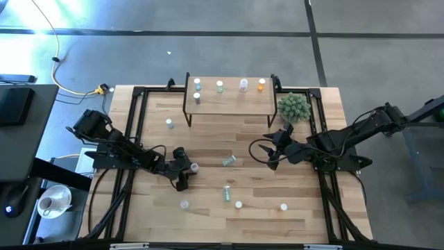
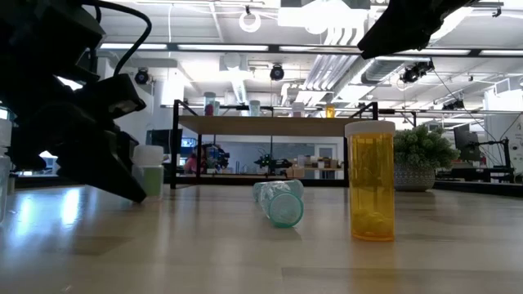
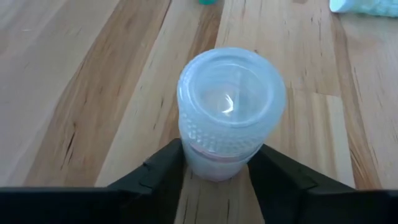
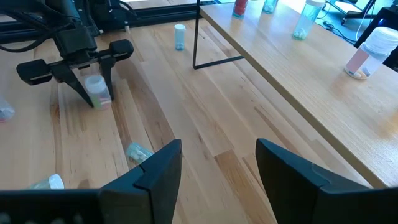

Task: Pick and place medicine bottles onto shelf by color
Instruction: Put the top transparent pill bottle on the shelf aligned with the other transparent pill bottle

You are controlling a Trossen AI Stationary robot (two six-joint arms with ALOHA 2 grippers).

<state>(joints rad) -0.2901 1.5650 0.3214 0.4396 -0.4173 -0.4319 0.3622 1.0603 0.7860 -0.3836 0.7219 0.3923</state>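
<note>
Medicine bottles are what we're tracking, and the shelf (image 1: pixel 229 104) at the far edge of the desk (image 1: pixel 208 215) already carries five, four in a row and one in front. Seven, by my count, remain down on the desk, two lying flat. Left claw (image 1: pixel 186 169), near-left of centre, has its fingers pressed either side of a pale white-capped bottle (image 3: pixel 227 112), not lifted yet. Right claw (image 1: pixel 272 149) hovers right of centre, fingers apart, holding nothing. Labels? No writing readable on any bottle.

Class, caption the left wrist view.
Left end effector closes around an upright white-capped bottle on the table.
</note>
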